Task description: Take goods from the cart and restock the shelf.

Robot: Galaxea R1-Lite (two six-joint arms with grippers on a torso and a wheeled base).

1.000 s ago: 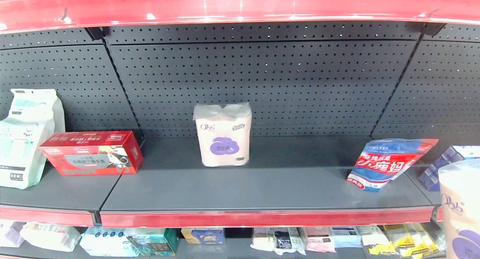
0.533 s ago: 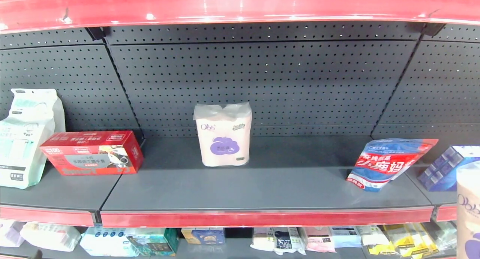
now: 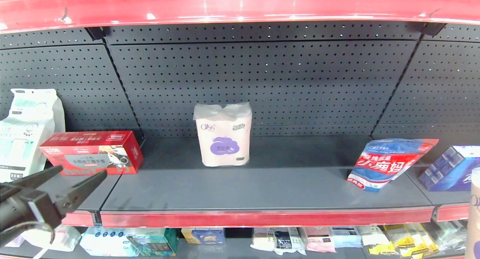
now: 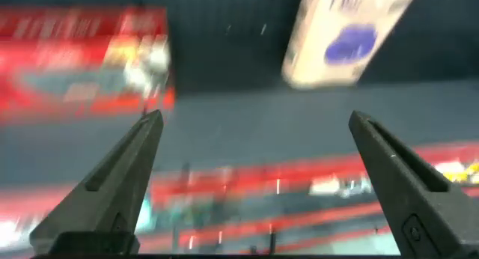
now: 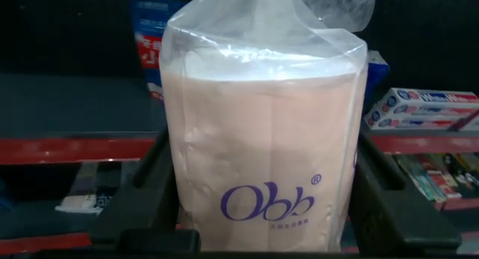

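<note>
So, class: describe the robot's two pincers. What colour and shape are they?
The left pincer has two long matte-black fingers, wedge-shaped and tapering to narrow tips, on a boxy black body. The right pincer has matching black, flat-sided fingers.

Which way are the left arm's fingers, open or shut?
Open: the left gripper has its fingers wide apart, the shelf showing between them.

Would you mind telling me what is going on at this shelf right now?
The robot is restocking a shop shelf. Its right gripper holds a wrapped tissue-roll pack at the right, in front of the shelf, not yet placed. Its left gripper hovers open and empty before the shelf's left part. A matching pack already stands mid-shelf.
</note>
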